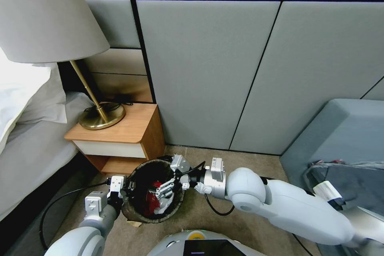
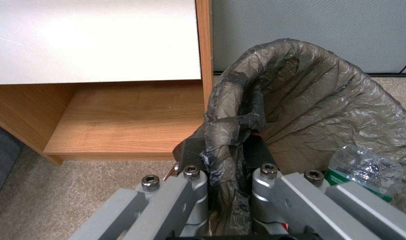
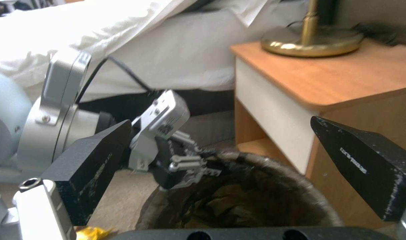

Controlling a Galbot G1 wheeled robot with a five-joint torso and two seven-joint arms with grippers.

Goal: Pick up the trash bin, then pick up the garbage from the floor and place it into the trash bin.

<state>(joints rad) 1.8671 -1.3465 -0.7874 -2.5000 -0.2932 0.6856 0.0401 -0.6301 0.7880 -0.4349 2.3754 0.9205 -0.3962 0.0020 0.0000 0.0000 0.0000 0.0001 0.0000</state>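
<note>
Head view: trash bin (image 1: 138, 212), crinkled dark liner, red-and-white garbage (image 1: 154, 202) inside

Your head camera looks down from high over the bin (image 1: 154, 192) and nightstand (image 1: 120, 136). Your left wrist camera sits close at the bin's (image 2: 318, 100) rim, facing the nightstand (image 2: 123, 116). Your right wrist camera looks across the bin (image 3: 238, 200) toward the bed (image 3: 123, 50).

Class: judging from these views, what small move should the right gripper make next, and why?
Probably lift clear of the trash bin: the right gripper hangs open over it, red-and-white garbage already inside, while the left gripper clamps the rim.
</note>
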